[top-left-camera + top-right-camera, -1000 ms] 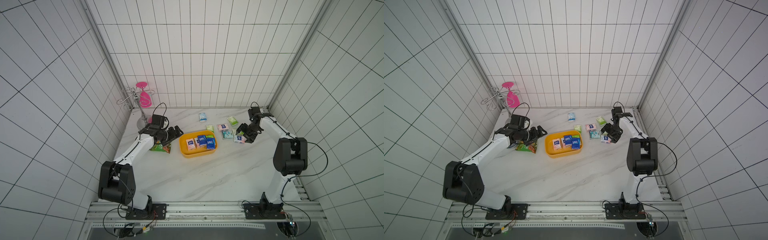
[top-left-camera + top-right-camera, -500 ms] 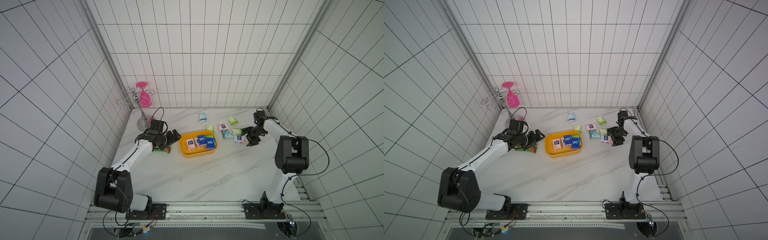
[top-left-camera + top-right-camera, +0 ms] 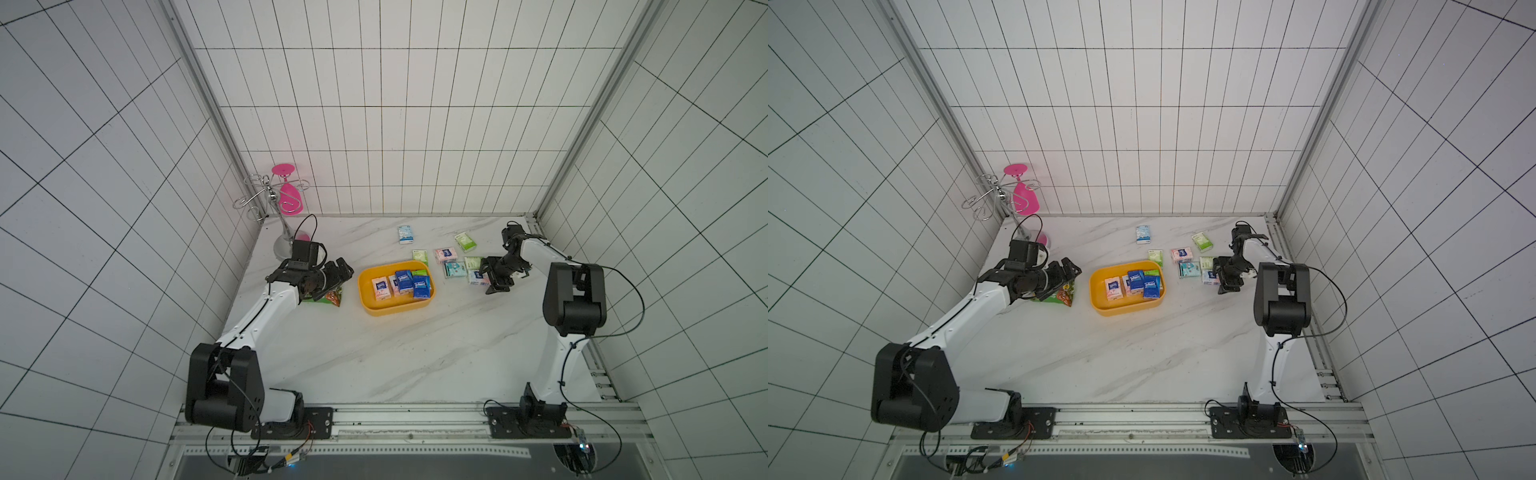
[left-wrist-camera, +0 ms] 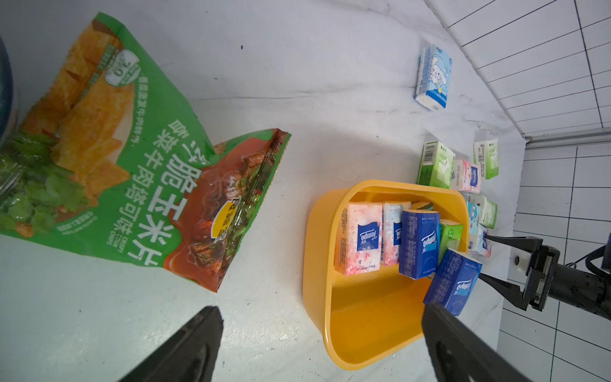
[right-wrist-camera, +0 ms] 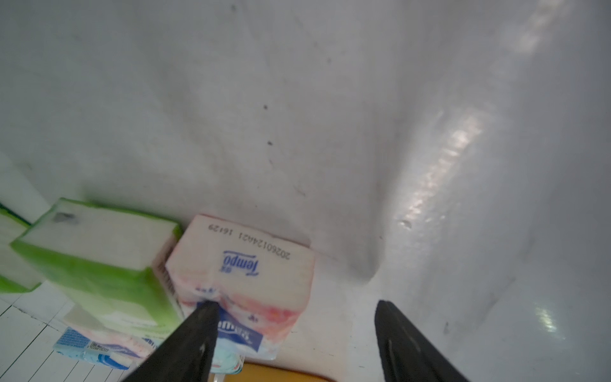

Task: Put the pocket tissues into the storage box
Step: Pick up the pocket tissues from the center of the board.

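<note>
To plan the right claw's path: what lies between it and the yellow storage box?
In both top views, two packets: a teal packet nearer the storage box, and a pink-white packet right at the right claw. Otherwise bare table.

With the storage box (image 3: pixel 397 311) taken as landmark, several pocket tissues (image 3: pixel 404 279) are found inside it, gathered toward its rear wall. Just left of the box, apart from it, a snack bag (image 3: pixel 333 297) is laid flat on the table (image 3: pixel 395 353), and the left gripper (image 3: pixel 343 272) is positioned by that bag. Farther left and behind the box, a wire stand (image 3: pixel 272 198) is set in the corner. Directly behind the box, well apart, a single packet (image 3: pixel 406 234) is placed near the back wall. Behind and right of the box a cluster of loose packets (image 3: pixel 453 268) is spread, its nearest member just beside the rear rim, and the right gripper (image 3: pixel 487 281) is located at the cluster's right end
</note>
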Action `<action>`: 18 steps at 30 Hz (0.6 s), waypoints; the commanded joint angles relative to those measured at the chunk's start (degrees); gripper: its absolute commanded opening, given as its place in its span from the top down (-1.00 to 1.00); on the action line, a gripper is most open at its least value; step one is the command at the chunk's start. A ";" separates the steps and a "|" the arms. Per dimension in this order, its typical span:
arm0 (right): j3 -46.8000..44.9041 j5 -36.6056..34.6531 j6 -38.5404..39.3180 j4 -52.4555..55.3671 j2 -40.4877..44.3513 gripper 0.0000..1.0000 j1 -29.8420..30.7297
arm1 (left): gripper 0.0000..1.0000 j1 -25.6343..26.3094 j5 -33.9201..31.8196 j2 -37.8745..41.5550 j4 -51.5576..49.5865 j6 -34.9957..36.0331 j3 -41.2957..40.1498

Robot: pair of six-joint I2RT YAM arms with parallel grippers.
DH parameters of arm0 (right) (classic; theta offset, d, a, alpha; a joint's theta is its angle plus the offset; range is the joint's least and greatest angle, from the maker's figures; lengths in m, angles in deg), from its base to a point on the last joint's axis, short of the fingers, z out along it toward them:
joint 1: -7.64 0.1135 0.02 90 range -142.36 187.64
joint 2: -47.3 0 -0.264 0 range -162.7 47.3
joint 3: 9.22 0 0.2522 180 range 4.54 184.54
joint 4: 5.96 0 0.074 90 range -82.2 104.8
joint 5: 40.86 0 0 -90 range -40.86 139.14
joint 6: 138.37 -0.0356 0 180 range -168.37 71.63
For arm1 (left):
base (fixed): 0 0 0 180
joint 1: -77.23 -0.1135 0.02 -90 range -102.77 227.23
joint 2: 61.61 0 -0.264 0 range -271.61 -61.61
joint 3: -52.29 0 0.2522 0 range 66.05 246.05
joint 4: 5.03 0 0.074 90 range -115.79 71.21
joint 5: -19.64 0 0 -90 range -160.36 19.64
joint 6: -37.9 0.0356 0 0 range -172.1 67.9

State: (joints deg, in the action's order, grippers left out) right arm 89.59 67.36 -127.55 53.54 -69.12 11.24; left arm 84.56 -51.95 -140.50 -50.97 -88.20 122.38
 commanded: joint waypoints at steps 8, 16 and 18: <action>2.02 -4.14 -3.65 0.04 1.12 -0.55 1.21 | -0.95 -1.21 0.28 0.33 0.18 1.70 -0.11; 2.04 -5.59 -4.62 -0.65 2.73 -0.55 2.19 | -0.95 -1.52 1.11 -1.15 0.11 2.52 0.53; 1.88 -6.54 -4.92 -0.65 3.42 -0.55 2.44 | -0.95 -1.74 1.27 -1.30 0.18 2.62 0.53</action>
State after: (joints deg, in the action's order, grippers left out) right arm 89.64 63.91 -131.24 52.22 -68.23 13.01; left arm 83.23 -51.20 -141.16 -51.01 -86.88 122.38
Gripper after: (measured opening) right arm 0.774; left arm 0.975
